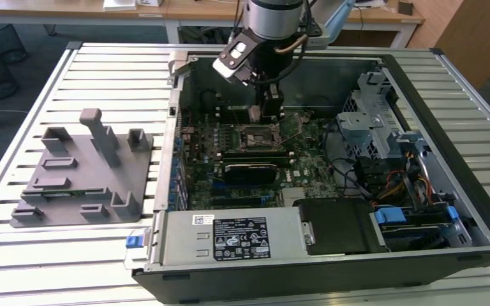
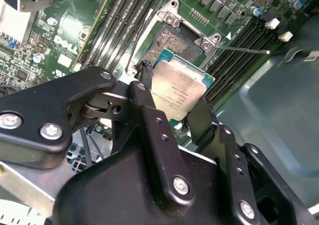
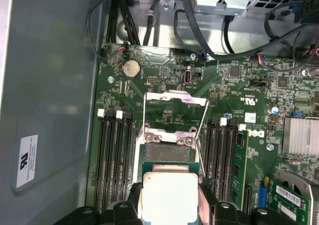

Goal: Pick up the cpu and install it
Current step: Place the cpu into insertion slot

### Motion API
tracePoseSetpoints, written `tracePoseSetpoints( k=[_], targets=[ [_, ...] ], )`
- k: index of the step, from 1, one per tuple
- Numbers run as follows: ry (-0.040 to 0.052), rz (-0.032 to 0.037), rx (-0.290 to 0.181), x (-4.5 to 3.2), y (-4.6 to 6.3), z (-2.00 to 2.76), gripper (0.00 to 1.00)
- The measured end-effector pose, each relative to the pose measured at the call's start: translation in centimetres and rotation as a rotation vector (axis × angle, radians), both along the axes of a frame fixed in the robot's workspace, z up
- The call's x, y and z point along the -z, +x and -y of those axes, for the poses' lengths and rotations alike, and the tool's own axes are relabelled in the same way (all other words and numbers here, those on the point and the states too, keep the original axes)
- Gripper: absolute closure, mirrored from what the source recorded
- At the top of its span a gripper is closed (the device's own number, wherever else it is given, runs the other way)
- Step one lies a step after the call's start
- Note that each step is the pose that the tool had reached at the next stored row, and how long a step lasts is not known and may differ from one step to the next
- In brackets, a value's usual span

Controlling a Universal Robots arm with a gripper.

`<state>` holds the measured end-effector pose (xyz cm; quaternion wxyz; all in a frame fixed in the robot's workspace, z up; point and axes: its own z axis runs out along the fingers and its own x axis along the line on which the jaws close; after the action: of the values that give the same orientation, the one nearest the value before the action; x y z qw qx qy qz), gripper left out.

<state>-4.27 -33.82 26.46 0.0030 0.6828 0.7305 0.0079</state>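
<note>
**A:** Right, what are your jaws doing at this moment?

**B:** They're clamping the cpu point(image 2: 178, 88) by two opposite edges. In the second wrist view you're seeing its silver lid sitting between the two black fingers point(image 2: 149, 110), with the green rim peeking out on the far side.

**A:** And where are you holding it?

**B:** You're holding it inside the open computer case point(image 1: 330, 80), over the green motherboard point(image 1: 309, 162) and right at the socket point(image 3: 167, 153). In the first wrist view the cpu point(image 3: 168, 195) is covering the near part of the socket, while the far part is showing bare. The load plate point(image 3: 174, 98) is standing flipped up just beyond that. I can't tell whether the cpu is touching the socket or hanging just above it.

**A:** What's lying around you?

**B:** Memory slots point(image 3: 114, 155) are running along both sides of the socket. In the exterior view your arm point(image 1: 275, 19) is reaching down into the case from above. The case is lying open side up on the slatted counter point(image 1: 74, 255). A grey fixture block point(image 1: 79, 178) is sitting on that counter at the exterior view's left of the case, well apart from your jaws.
</note>
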Motion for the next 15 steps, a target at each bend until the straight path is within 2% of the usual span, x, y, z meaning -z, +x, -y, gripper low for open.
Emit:
tracePoseSetpoints(
  k=[15],
  targets=[
    [-0.0001, 0.0000, 0.000, 1.53, 0.0, -0.01, 0.47]
  ],
)
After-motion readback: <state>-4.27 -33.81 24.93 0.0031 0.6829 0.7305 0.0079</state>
